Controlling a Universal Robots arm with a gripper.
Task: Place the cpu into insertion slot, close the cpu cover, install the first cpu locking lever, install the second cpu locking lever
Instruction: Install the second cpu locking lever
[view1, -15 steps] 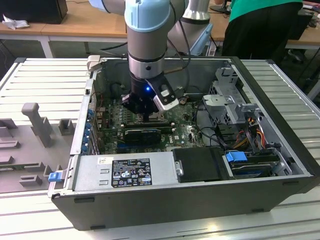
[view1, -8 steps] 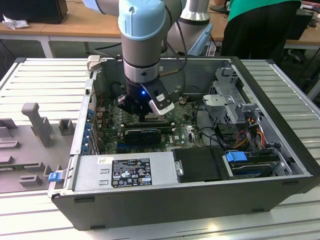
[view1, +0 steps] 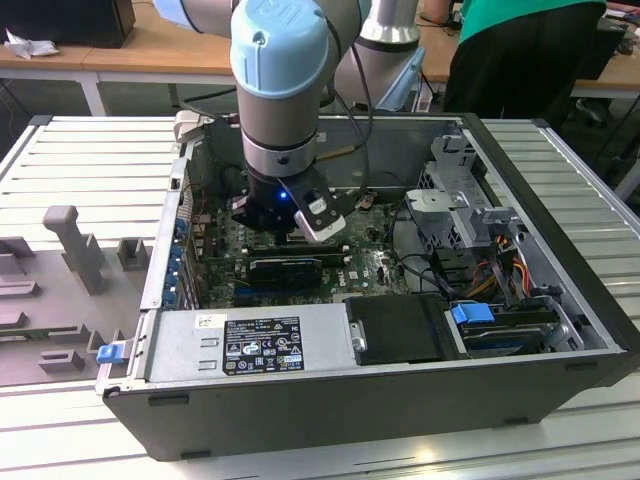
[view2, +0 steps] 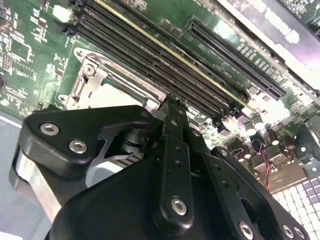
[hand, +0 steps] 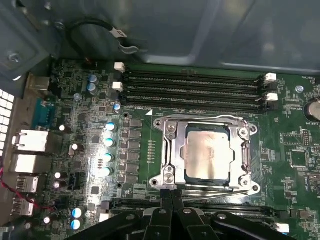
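A: status?

B: My fingers (hand: 171, 197) are pressed together with nothing between them, tips down at the edge of the insertion slot (hand: 206, 154), on the side facing the nearer bank of black memory slots (hand: 200, 204).

A: cpu?

B: The cpu (hand: 207, 156) lies flat inside the insertion slot, dull silver top showing through the cut-out. The cpu cover (hand: 175, 150) is folded down over it, its silver frame sitting around the chip on all sides.

A: levers?

B: A thin wire lever (hand: 202, 118) runs along the slot's far side, next to the other bank of memory slots (hand: 195, 87). Another lever (hand: 210, 188) lies along the slot's near side, right by my fingertips. Can't tell whether either is hooked under its catch.

A: second wrist view?

B: My fingers (view2: 170, 102) end just over the corner of the insertion slot (view2: 95, 82), closed to a single point, with long black memory slots (view2: 150, 55) running beside it.

A: exterior?

B: The arm (view1: 285, 100) reaches down into the open computer case (view1: 560, 290), above the motherboard (view1: 355, 265). The case lies on its side on the slatted tabletop (view1: 90, 160). A person in a green top (view1: 520, 40) stands behind the case.
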